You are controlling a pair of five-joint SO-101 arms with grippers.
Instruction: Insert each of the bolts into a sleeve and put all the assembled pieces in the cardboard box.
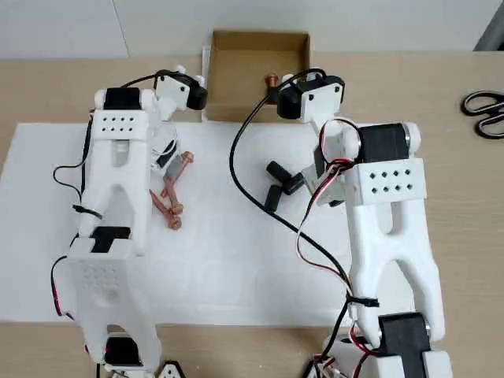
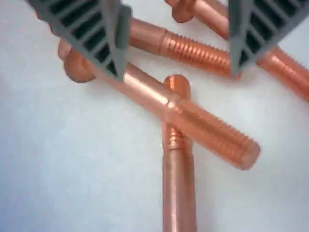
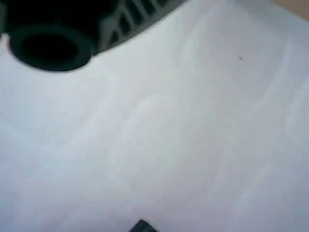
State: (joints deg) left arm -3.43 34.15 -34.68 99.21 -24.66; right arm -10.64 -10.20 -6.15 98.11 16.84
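Several copper bolts [image 1: 172, 197] lie in a loose pile on the white sheet; close up, one bolt [image 2: 159, 104] lies slanted across another [image 2: 178, 179]. My left gripper [image 1: 167, 153] hangs open just above them, its grey fingers [image 2: 96, 34] straddling the pile [image 2: 176, 53]. Three black sleeves [image 1: 276, 183] lie near the sheet's middle. My right gripper [image 1: 311, 179] is low beside them, shut on one sleeve [image 3: 48, 46], whose open end faces the camera next to a ribbed finger [image 3: 135, 19]. The cardboard box [image 1: 236, 71] stands at the back with a copper piece [image 1: 272, 79] inside.
Scissors [image 1: 484, 110] lie on the wooden table at the far right. The white sheet [image 1: 236, 268] has free room in front of both grippers. A dark sleeve tip [image 3: 141, 226] shows at one edge of the right wrist view.
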